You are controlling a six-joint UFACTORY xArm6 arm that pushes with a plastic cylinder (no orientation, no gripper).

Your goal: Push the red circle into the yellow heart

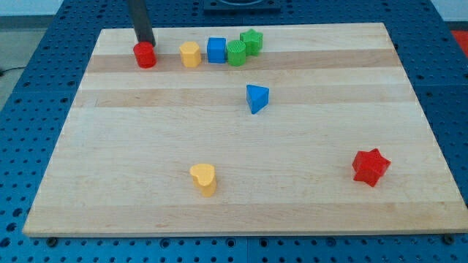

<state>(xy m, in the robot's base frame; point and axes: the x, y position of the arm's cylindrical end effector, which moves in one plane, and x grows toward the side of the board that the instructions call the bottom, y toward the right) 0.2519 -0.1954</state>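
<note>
at the view's top left, operator, you see the rod coming down from the top edge, and my tip sits right at the upper edge of the red circle, touching it or all but touching; you cannot tell which. no pincer is fitted to this arm, so nothing opens or closes and nothing is held; the rod only meets the block from the top side.

just to the right of the red circle, apart from it, stands a yellow block, rounded, its exact shape hard to make out. next comes the blue cube, close beside it, then a green block touching the cube, and a second green block touching that one, slightly higher in the view.

below this row, near the board's middle, lies the blue triangle, alone.

look lower and you find the yellow heart near the view's bottom, well apart from the red circle and to the right of it.

farthest right, low on the wooden board, rests the red star.
</note>
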